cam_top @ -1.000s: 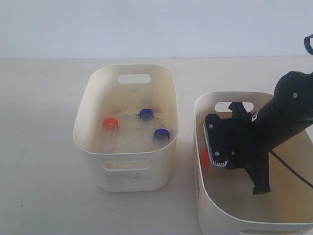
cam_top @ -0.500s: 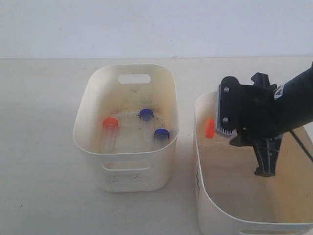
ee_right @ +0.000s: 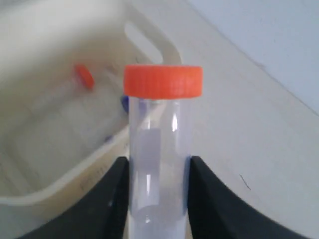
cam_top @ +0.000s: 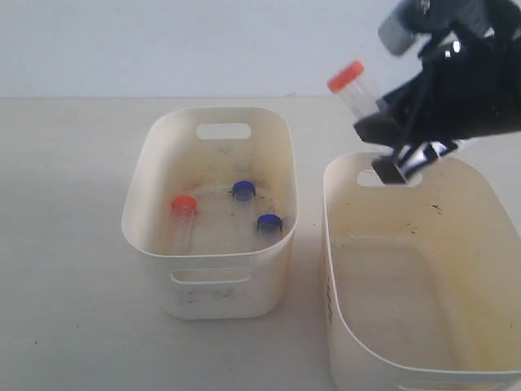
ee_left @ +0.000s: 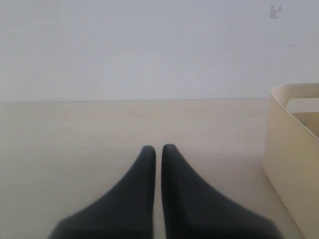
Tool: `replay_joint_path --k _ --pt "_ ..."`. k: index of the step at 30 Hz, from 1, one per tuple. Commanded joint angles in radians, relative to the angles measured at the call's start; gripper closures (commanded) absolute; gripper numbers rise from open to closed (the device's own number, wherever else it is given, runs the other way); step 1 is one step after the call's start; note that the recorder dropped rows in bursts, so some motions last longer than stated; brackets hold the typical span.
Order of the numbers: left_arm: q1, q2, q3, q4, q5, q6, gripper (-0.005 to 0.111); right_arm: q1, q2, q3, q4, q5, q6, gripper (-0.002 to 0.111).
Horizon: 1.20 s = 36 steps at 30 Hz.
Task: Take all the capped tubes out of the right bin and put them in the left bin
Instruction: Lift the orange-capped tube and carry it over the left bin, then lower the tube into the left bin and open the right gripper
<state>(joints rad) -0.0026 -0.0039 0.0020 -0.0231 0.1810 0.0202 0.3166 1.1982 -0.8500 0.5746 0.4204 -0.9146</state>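
The right end effector (ee_right: pixel 158 172) clamps the orange-capped tube (cam_top: pixel 355 93) by its body, aloft above the right bin's (cam_top: pixel 338 342) far rim, toward the bench's (cam_top: pixel 65 244) far-right corner. Carry it level over both rims, lower it into the left bin (cam_top: pixel 244 293) beside its three tubes (cam_top: pixel 184 205), and release low. The left end effector (ee_left: pixel 158 149) sits closed and empty.

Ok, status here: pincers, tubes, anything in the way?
Right pincer shut on orange-capped tube, held high. Left pincer shut, empty. Three tubes in left bin. Nothing blocking.
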Motion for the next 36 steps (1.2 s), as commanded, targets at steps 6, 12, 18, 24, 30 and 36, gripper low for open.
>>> replay_joint_path --k 6,12,18,24,30,36 --pt "-0.007 0.004 -0.002 -0.003 -0.007 -0.004 0.103 0.235 0.094 -0.119 0.604 -0.156 0.011 0.108" --pt "-0.007 0.004 -0.002 -0.003 -0.007 -0.004 0.103 0.356 0.281 -0.184 0.620 -0.315 0.032 0.108" --pt "-0.007 0.004 -0.002 -0.003 -0.007 -0.004 0.103 0.361 0.408 -0.211 0.620 -0.340 0.140 0.108" --pt "-0.007 0.004 -0.002 -0.003 -0.007 -0.004 0.103 0.361 0.439 -0.211 0.620 -0.350 0.157 0.103" --pt "-0.007 0.004 -0.002 -0.003 -0.007 -0.004 0.103 0.361 0.468 -0.211 0.620 -0.362 0.157 0.056" --pt "-0.007 0.004 -0.002 -0.003 -0.007 -0.004 0.103 0.361 0.488 -0.211 0.620 -0.368 0.147 0.041"
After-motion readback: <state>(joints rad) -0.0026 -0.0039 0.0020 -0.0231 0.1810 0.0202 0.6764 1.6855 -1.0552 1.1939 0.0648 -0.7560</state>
